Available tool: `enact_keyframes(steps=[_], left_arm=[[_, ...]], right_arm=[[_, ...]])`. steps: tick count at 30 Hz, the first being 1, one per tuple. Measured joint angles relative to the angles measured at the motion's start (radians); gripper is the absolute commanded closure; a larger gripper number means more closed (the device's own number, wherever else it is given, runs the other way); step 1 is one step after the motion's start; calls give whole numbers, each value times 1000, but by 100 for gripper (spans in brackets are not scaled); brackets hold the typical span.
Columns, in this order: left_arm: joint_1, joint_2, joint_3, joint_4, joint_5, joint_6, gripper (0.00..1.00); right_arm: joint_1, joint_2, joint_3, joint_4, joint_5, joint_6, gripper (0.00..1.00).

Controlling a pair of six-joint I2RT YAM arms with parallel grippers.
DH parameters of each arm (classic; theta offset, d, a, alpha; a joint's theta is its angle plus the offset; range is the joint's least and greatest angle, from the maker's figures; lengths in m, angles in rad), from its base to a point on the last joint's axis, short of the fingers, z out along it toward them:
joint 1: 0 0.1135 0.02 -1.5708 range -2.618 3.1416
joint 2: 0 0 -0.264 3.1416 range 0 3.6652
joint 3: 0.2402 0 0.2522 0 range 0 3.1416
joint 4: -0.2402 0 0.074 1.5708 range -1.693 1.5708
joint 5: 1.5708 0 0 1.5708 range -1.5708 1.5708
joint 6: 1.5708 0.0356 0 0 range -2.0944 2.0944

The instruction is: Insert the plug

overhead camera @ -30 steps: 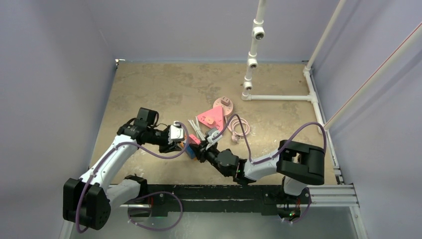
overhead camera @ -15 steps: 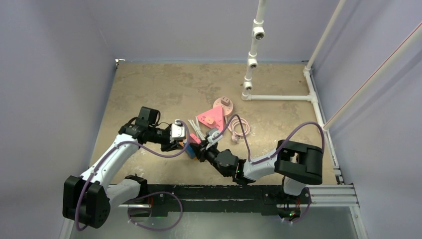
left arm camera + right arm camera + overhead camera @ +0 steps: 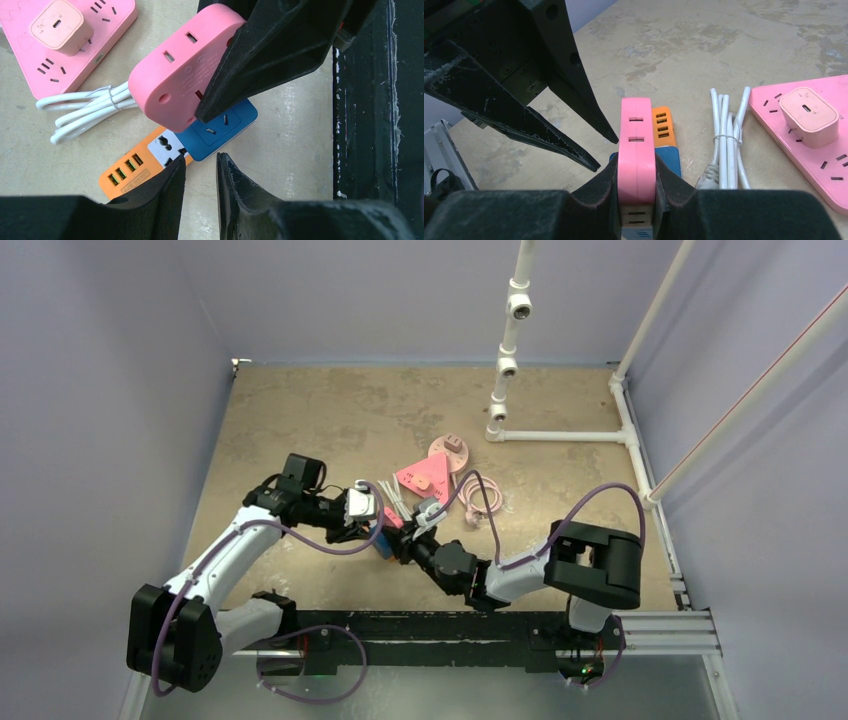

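Observation:
My right gripper [image 3: 636, 180] is shut on a rounded pink socket adapter [image 3: 637, 145], held on edge just above a blue-and-orange power strip [image 3: 668, 155]. In the left wrist view the adapter [image 3: 175, 75] shows its slotted face over the strip's blue end [image 3: 222, 127], with the right gripper's black fingers [image 3: 280, 50] clamped on it. My left gripper [image 3: 201, 162] is slightly open and empty, its tips just beside the adapter. In the top view both grippers, left [image 3: 370, 528] and right [image 3: 400, 542], meet at the strip.
A pink triangular power strip [image 3: 95, 55] carries a pink USB charger [image 3: 56, 24]. A tied white cable bundle [image 3: 82, 107] lies beside it. A pink coiled cable [image 3: 482, 498], a round pink disc [image 3: 450, 450] and a white pipe frame [image 3: 505, 370] lie further back.
My left arm has shifted a little right, its gripper still close to the right gripper and the strip. The right gripper still holds the pink adapter in about the same place.

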Motion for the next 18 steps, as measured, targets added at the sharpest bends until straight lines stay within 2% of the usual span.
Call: enact_keyframes(steps=[18], left_arm=[[-13,13,0,0,-10,10,82]], right_arm=[[0,16,9,27,-2,-11,100]])
